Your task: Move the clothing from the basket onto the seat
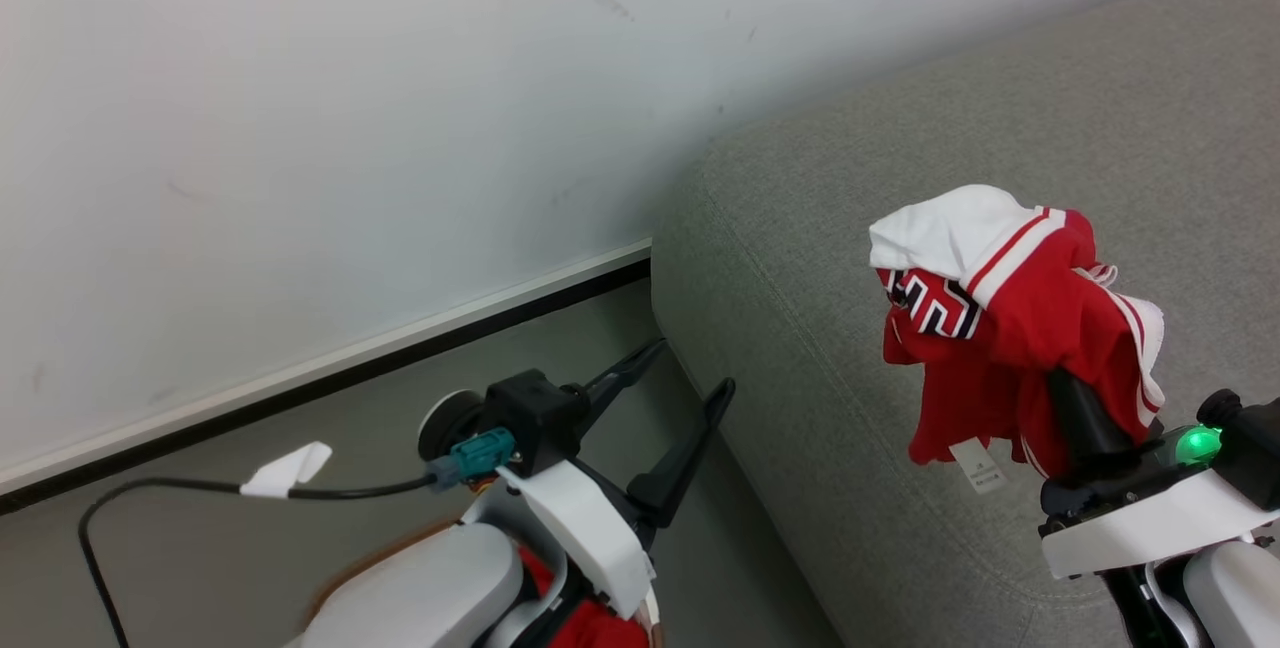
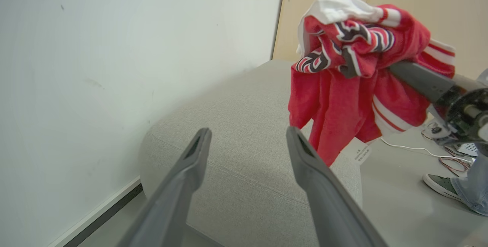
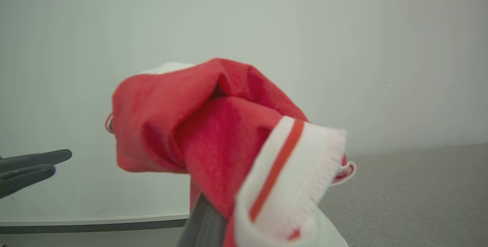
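Clothing (image 1: pixel 1010 328) is hanging bunched from the right fingers (image 1: pixel 1085 418), which are clenching it above the seat (image 1: pixel 800 258); left fingers (image 1: pixel 690 448) are gaping, empty. Soft, light, floppy: gripping a thick fold is probably suiting it best

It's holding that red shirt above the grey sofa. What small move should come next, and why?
Probably lower the right gripper toward the sofa: its jaws are shut on the red garment, which hangs bunched in the air above the upholstery, not yet resting on it.
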